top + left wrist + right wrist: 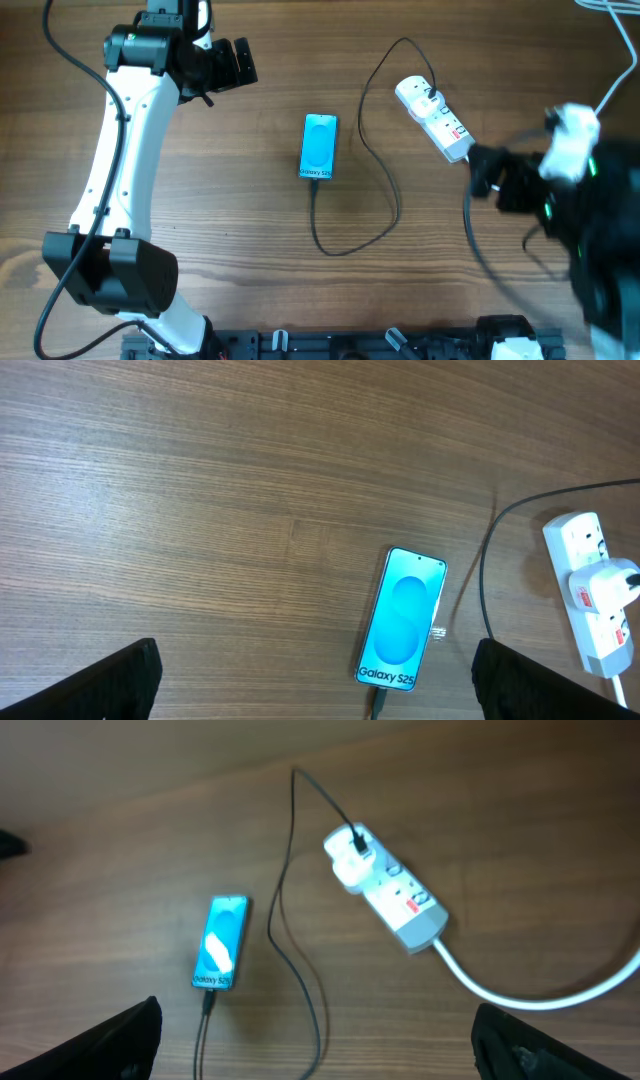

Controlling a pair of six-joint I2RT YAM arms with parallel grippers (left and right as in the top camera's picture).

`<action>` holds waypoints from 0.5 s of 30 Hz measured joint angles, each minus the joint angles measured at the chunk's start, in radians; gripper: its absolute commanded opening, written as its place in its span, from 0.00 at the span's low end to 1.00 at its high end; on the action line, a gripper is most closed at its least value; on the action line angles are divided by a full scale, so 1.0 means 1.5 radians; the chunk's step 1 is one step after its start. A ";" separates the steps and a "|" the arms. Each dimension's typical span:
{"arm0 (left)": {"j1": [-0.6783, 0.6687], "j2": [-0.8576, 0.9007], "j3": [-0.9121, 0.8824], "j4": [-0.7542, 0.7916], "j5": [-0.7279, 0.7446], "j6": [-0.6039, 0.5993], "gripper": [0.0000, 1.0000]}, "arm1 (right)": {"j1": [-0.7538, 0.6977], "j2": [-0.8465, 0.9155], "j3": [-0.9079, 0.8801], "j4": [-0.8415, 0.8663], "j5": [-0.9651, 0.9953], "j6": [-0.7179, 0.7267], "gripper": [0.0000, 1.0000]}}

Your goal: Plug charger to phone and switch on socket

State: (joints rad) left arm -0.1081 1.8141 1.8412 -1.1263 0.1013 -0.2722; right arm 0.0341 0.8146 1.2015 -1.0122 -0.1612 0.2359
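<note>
The phone (319, 146) lies flat mid-table, teal screen up, "Galaxy" text at its near edge; it also shows in the left wrist view (402, 618) and the right wrist view (222, 942). The charger cable (385, 180) runs from a white plug on the socket (432, 118), loops down, and its black tip sits in the phone's bottom edge (378, 702). The socket also shows in the right wrist view (390, 892) and the left wrist view (592, 592). My left gripper (232, 65) is open and empty, far left of the phone. My right gripper (487, 178), blurred, is open and empty just below-right of the socket.
The socket's thick white cord (520, 990) runs off to the right and up past the table's far right corner (618, 50). Bare wooden tabletop (250, 220) lies around the phone. The arm bases stand along the near edge.
</note>
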 measured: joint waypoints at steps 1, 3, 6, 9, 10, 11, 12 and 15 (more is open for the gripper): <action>0.000 0.000 0.000 0.000 0.000 0.000 1.00 | 0.000 -0.044 -0.022 0.003 0.003 -0.002 1.00; 0.000 0.000 0.000 0.000 0.000 0.000 1.00 | 0.000 -0.095 -0.048 0.004 0.004 -0.005 1.00; 0.000 0.000 0.000 0.000 0.000 0.000 1.00 | 0.000 -0.151 -0.077 -0.002 0.003 -0.017 1.00; 0.000 0.000 0.000 0.000 0.000 0.000 1.00 | 0.000 -0.167 -0.080 -0.003 -0.002 -0.022 1.00; 0.000 0.000 0.000 0.000 0.000 0.000 1.00 | 0.000 -0.168 -0.080 -0.004 -0.005 -0.022 1.00; 0.000 0.000 0.000 0.000 0.000 0.000 1.00 | 0.000 -0.168 -0.080 -0.004 -0.007 -0.022 1.00; 0.000 0.000 0.000 0.000 0.000 0.000 1.00 | 0.000 -0.167 -0.080 -0.006 -0.010 -0.022 1.00; 0.000 0.000 0.000 0.000 0.000 0.000 1.00 | 0.000 -0.168 -0.080 -0.024 -0.012 -0.022 1.00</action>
State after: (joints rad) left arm -0.1081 1.8141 1.8412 -1.1263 0.1013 -0.2722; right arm 0.0341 0.5632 1.0813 -1.0485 -0.1799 0.2031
